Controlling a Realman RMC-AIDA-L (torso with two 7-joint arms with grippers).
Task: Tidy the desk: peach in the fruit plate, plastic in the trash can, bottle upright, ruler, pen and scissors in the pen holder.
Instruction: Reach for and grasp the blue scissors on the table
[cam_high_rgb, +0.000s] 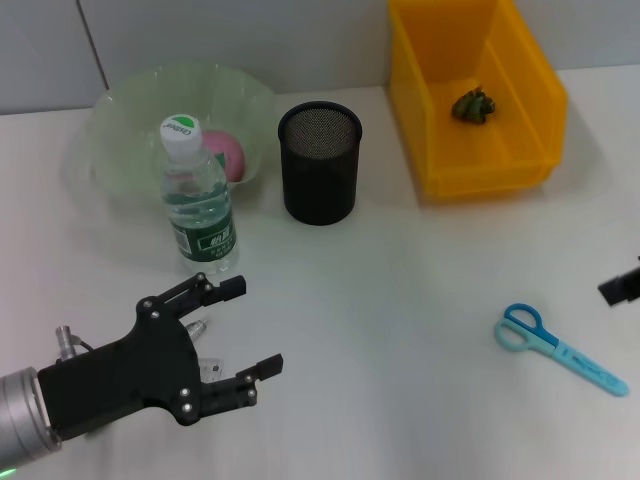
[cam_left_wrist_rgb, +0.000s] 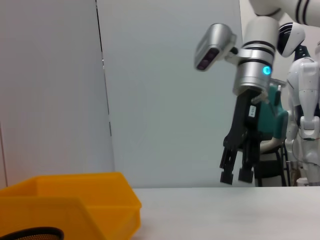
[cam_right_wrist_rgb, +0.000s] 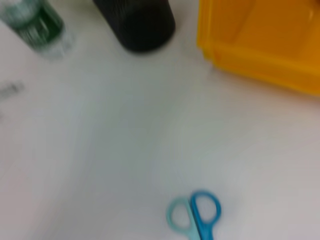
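The bottle (cam_high_rgb: 200, 200) stands upright by the green fruit plate (cam_high_rgb: 130, 120), which holds the peach (cam_high_rgb: 225, 155). The black mesh pen holder (cam_high_rgb: 320, 160) stands mid-table. Crumpled green plastic (cam_high_rgb: 473, 105) lies in the yellow bin (cam_high_rgb: 440, 120). Blue scissors (cam_high_rgb: 555, 348) lie flat at the right and also show in the right wrist view (cam_right_wrist_rgb: 195, 216). My left gripper (cam_high_rgb: 250, 327) is open and empty, low at the front left, just in front of the bottle. My right gripper (cam_left_wrist_rgb: 236, 176) hangs open above the table; only its edge (cam_high_rgb: 620, 288) shows in the head view, above the scissors. Ruler and pen are not clearly visible.
A small silvery item (cam_high_rgb: 198, 326) peeks out under my left gripper; I cannot tell what it is. The bin (cam_left_wrist_rgb: 75, 205) and the pen holder's rim (cam_left_wrist_rgb: 30, 233) show in the left wrist view. The bottle (cam_right_wrist_rgb: 35, 25), holder (cam_right_wrist_rgb: 137, 22) and bin (cam_right_wrist_rgb: 265, 45) show in the right wrist view.
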